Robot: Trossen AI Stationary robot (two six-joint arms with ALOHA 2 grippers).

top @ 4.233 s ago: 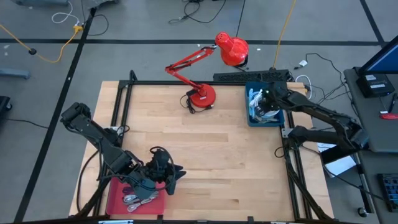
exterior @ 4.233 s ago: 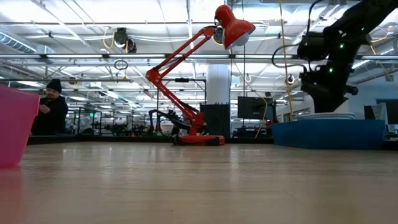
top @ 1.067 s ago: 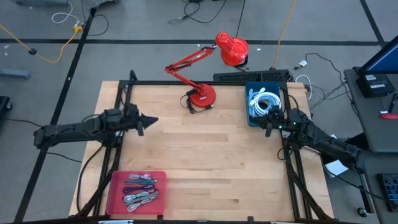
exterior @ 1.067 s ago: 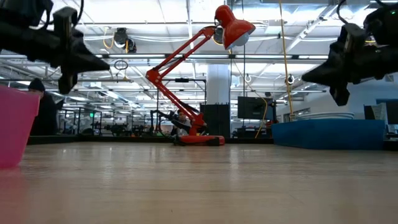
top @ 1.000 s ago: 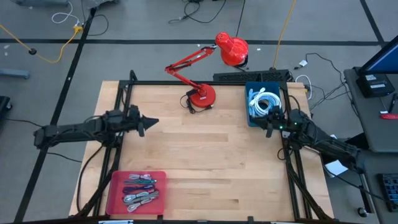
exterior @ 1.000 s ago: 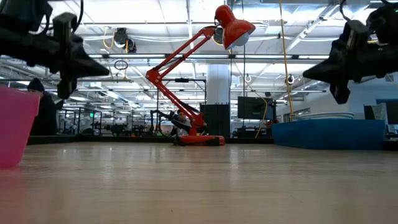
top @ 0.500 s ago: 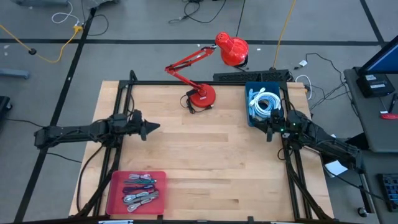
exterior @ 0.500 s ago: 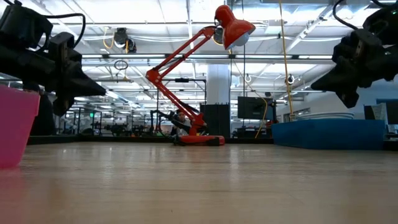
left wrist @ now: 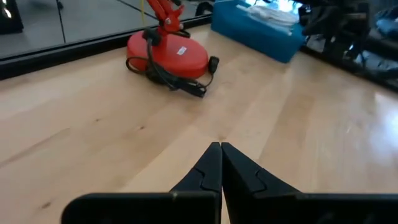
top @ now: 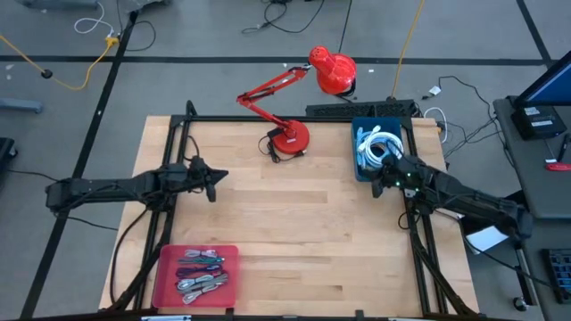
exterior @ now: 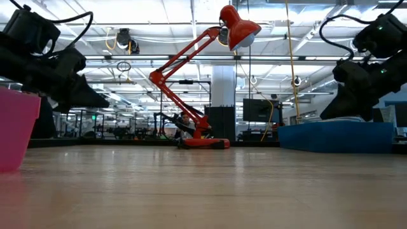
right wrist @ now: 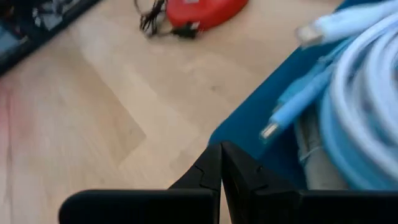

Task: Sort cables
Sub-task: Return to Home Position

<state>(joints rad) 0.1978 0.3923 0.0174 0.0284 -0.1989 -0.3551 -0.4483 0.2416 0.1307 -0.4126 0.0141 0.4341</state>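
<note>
Left end effector [left wrist: 221, 149] pressed closed above table [left wrist: 93, 137]; red lamp base [left wrist: 169, 56], blue bin [left wrist: 255, 28] beyond.

The whole pale wooden table [top: 294, 223] is seen from straight above in the high view. In the low view it is looked across level from tabletop height, toward the room. The red jointed desk lamp [exterior: 240, 32] is shared by all four views. Its base is seen farther off past the closed left gripper [left wrist: 220, 145]. The blue plastic bin [right wrist: 249, 127] is seen very near past the closed right gripper [right wrist: 220, 144].
</note>
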